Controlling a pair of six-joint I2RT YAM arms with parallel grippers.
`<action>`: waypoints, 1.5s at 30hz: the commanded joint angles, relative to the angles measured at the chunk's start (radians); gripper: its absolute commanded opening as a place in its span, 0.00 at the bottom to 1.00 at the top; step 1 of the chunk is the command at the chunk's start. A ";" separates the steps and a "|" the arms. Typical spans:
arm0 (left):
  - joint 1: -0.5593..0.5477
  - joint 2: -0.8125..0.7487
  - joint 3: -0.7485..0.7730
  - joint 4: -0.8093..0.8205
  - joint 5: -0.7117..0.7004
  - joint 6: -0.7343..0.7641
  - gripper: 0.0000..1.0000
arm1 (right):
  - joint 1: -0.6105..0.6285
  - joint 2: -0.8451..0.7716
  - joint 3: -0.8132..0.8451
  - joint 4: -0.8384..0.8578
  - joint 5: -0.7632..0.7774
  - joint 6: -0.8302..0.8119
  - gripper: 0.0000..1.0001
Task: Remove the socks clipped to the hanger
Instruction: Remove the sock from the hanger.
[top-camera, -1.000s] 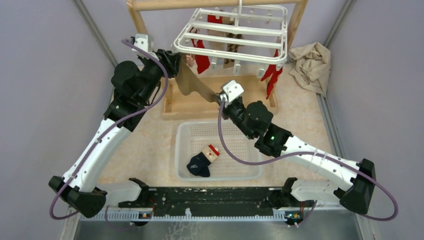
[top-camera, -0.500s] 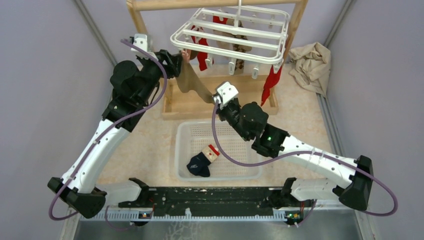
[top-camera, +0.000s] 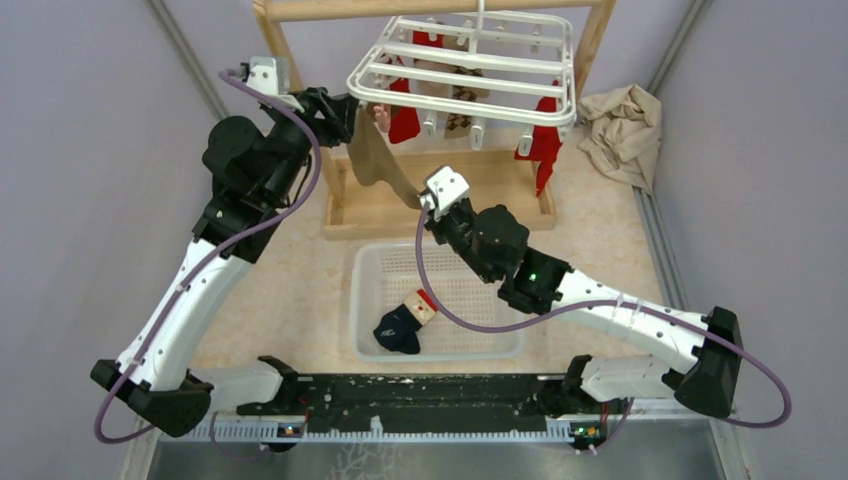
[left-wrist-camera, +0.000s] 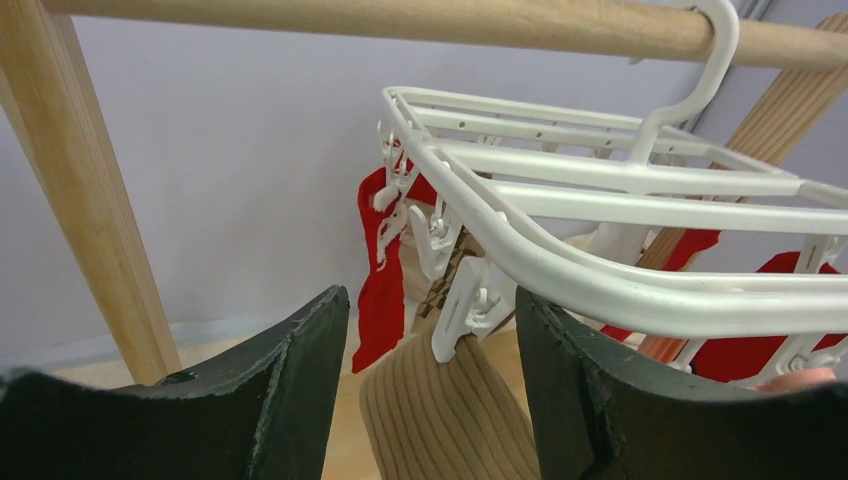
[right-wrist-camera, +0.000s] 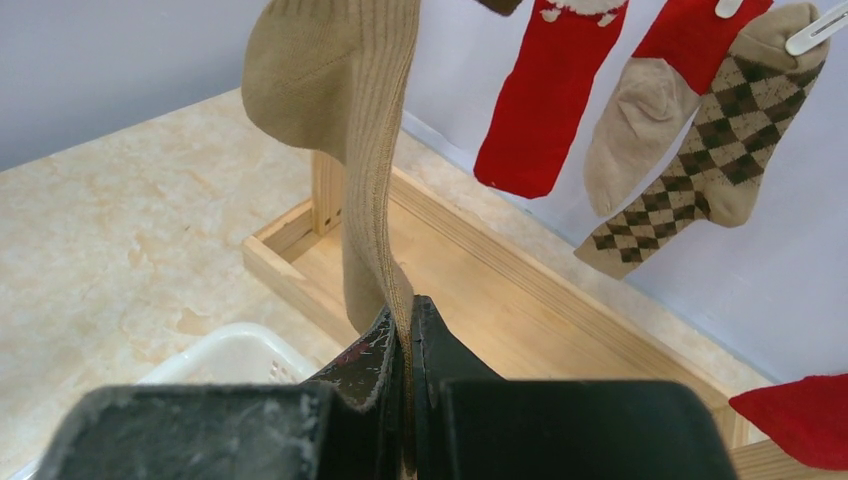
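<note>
The white hanger (top-camera: 470, 70) hangs from a wooden bar. A tan ribbed sock (top-camera: 378, 160) is clipped at its near left corner by a white clip (left-wrist-camera: 465, 315). My left gripper (top-camera: 352, 112) is open, its jaws either side of that clip and the sock's top (left-wrist-camera: 450, 410). My right gripper (top-camera: 425, 205) is shut on the tan sock's lower end (right-wrist-camera: 380, 200), holding it taut. Red socks (top-camera: 405, 120) (top-camera: 543, 145) and a tan argyle sock (right-wrist-camera: 700, 170) hang from other clips. A navy sock (top-camera: 400, 328) lies in the white basket (top-camera: 370, 270).
The wooden frame's base tray (top-camera: 470, 205) sits under the hanger, its uprights (left-wrist-camera: 80, 200) beside my left gripper. A crumpled beige cloth (top-camera: 620, 125) lies at the back right. Grey walls close in both sides.
The left arm has risen and shifted back-left, its gripper still at the hanger's corner. The right gripper has moved left with the tan sock. The hanger has swung and come back.
</note>
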 joint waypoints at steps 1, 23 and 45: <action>-0.021 0.030 0.051 0.003 0.006 -0.011 0.68 | 0.015 0.010 0.063 0.041 0.017 0.000 0.00; -0.201 0.089 0.030 0.131 -0.277 0.170 0.82 | 0.015 0.031 0.067 0.045 0.016 0.008 0.00; -0.208 0.083 -0.010 0.233 -0.284 0.206 0.47 | 0.015 0.042 0.052 0.048 0.029 0.001 0.00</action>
